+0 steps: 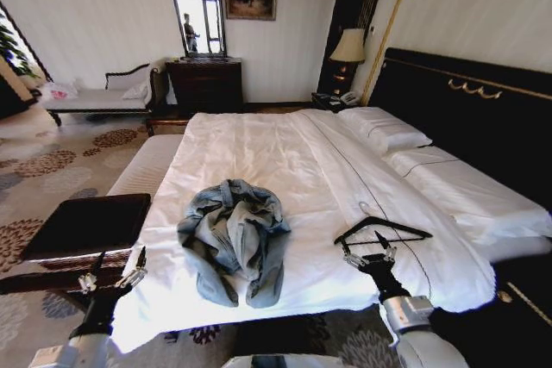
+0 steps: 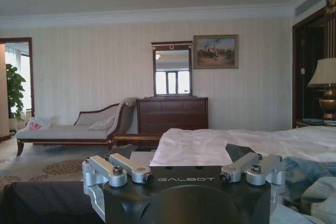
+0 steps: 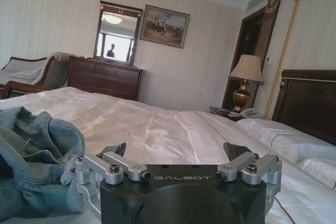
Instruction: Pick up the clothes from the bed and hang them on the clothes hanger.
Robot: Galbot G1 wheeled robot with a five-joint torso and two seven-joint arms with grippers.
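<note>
Left gripper (image 1: 116,269) low at the near left corner of the bed (image 1: 285,161), fingers spread, pinching nothing. Just to its right and a little ahead, on the white sheet: the denim jacket (image 1: 235,239), crumpled in 1 heap, untouched. Beside the same claw, on its left: a dark bench top (image 1: 86,223).

Right gripper (image 1: 371,252) over the near right part of the mattress, fingers spread apart, holding nothing. Ahead of its tips and well below them, flat on the sheet: the black hanger (image 1: 384,230), not touched. Well to its left: the jacket. Far ahead: 2 pillows (image 1: 384,131) against the black headboard (image 1: 470,114).
</note>
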